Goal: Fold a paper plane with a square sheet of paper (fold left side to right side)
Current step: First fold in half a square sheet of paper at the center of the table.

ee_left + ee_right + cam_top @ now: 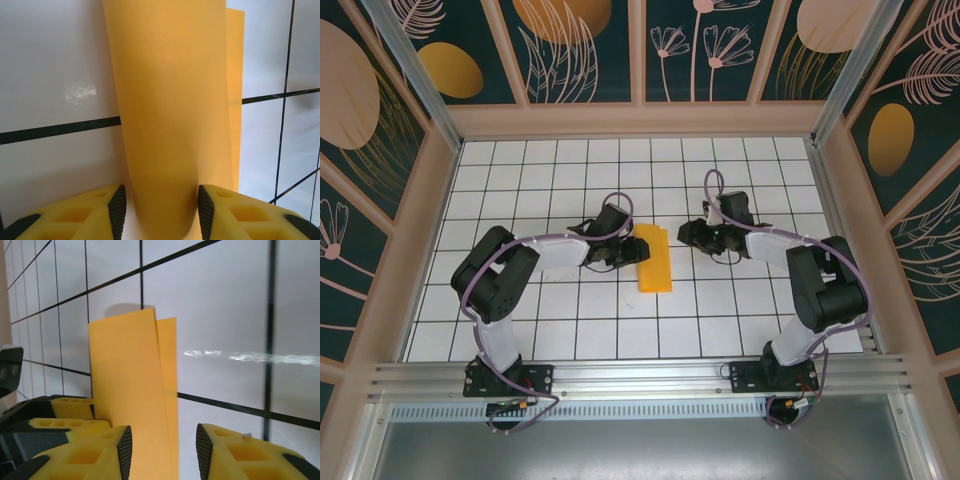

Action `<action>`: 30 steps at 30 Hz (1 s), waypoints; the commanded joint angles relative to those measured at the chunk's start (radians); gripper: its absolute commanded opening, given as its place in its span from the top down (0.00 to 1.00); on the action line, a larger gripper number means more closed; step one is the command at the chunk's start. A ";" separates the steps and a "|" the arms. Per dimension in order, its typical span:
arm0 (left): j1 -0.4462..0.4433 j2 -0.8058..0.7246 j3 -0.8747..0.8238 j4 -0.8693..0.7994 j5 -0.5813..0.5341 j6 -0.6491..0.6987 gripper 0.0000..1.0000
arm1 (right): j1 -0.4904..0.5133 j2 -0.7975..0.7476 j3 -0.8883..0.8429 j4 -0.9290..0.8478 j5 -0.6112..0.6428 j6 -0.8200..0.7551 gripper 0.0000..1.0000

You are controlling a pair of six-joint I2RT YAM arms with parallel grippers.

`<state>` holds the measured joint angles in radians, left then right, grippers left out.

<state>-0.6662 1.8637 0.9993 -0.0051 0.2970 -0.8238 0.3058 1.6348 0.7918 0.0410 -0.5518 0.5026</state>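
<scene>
Straddling the folded square sheet of paper (170, 100) on the table (570, 310) with the left pincer (161, 210), grasp impossible to tell; right pincer (162, 452) spread, released, near the sheet's right edge.

The desk (570, 320) in front of me is white, and thin black lines divide it into square tiles. Near its middle lies one orange sheet of paper (653, 258), folded into a narrow strip, the upper layer not fully covering the lower one.
</scene>
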 commanded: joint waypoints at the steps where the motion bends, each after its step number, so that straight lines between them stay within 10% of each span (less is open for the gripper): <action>1: -0.020 0.040 0.031 -0.033 -0.012 0.013 0.55 | -0.020 -0.039 -0.023 -0.051 0.040 -0.033 0.57; 30: -0.052 0.090 0.102 -0.158 -0.052 0.129 0.54 | -0.036 -0.032 -0.036 -0.063 0.032 -0.054 0.53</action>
<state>-0.6998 1.8992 1.0908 -0.1360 0.2295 -0.7216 0.2752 1.6215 0.7692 -0.0055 -0.5201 0.4686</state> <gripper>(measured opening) 0.460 0.466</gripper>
